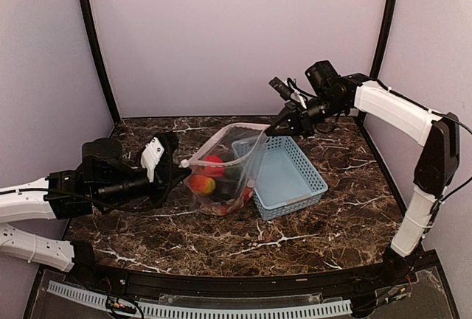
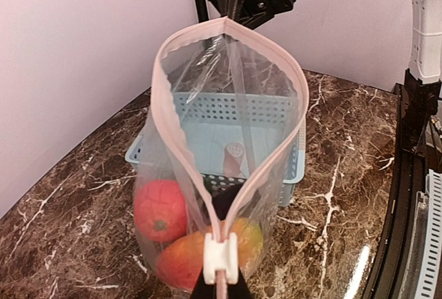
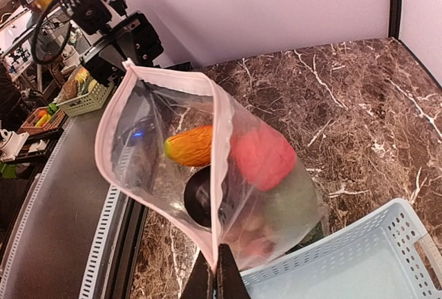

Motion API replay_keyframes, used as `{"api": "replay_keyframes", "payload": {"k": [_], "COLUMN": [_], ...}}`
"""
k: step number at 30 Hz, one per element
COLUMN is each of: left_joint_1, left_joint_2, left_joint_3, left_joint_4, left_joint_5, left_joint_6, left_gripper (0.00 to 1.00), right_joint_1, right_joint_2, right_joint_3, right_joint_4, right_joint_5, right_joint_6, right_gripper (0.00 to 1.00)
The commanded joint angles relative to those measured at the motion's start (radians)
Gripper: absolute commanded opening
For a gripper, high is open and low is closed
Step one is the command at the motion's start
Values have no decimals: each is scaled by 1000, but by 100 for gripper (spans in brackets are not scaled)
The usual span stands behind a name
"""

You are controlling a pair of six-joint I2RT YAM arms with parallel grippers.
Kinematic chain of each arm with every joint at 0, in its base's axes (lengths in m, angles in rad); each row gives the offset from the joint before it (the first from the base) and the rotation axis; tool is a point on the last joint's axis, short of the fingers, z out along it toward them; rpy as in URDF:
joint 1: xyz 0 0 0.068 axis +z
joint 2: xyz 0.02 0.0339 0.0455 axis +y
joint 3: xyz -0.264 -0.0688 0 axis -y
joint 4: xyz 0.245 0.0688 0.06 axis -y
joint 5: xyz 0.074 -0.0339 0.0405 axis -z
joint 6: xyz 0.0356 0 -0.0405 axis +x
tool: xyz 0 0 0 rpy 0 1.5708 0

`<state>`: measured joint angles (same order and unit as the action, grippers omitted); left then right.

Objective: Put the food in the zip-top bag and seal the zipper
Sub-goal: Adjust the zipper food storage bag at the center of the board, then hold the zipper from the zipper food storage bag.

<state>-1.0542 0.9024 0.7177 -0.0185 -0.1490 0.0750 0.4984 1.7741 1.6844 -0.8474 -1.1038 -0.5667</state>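
Clear dotted zip-top plastic bag (image 1: 225, 158) held upright beside a light blue lattice basket (image 1: 287, 179), toy fruits and vegetables (image 2: 200, 251) inside. Left gripper (image 2: 221, 282) and right gripper (image 3: 219, 273) pinch opposite ends of its pale pink zipper strip (image 2: 173, 116), which gapes open. Filling looks done; sealing remains.

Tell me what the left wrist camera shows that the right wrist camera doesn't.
Only the left wrist view shows the white slider at the near end of the zipper, and the right gripper pinching the far corner of the bag. Only the right wrist view shows the left gripper at the opposite corner and a green crate of clutter beyond the table. Both show the bag held up with its mouth open, the mango and red fruit inside, and the blue basket.
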Motion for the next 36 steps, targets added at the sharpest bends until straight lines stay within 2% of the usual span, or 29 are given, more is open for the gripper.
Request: {"api": "replay_keyframes", "payload": {"k": [1, 5, 10, 14, 16, 18, 21, 26, 30, 36], "left_joint_1": [1, 8, 20, 32, 35, 37, 37, 36, 37, 37], "left_joint_2": [-39, -34, -20, 6, 30, 55, 76, 86, 75, 65], "left_joint_3": [30, 26, 20, 15, 16, 22, 44, 63, 63, 70], "left_joint_4": [-54, -45, 12, 75, 94, 99, 95, 82, 82, 95], "left_joint_5": [-88, -93, -81, -43, -13, 31, 62, 78, 77, 93], "left_joint_6": [49, 44, 26, 19, 19, 22, 22, 34, 31, 46], "left_gripper": [1, 1, 1, 1, 1, 1, 1, 1, 1, 1], "right_joint_1": [-8, -8, -6, 10, 22, 26, 25, 45, 133, 271], "right_joint_2": [-108, -135, -117, -109, -92, -71, -48, -27, 9, 94], "right_joint_3": [-15, -32, 9, -8, -1, 45, 190, 346, 379, 460], "right_joint_4": [-49, -135, -357, -431, -449, -473, -498, -441, -341, -213], "right_joint_5": [-27, -2, 7, 63, 93, 113, 159, 129, 147, 257], "right_joint_6": [-4, -74, -243, -305, -311, -301, -286, -240, -147, -25], "right_gripper": [0, 0, 0, 1, 9, 24, 41, 58, 58, 53]}}
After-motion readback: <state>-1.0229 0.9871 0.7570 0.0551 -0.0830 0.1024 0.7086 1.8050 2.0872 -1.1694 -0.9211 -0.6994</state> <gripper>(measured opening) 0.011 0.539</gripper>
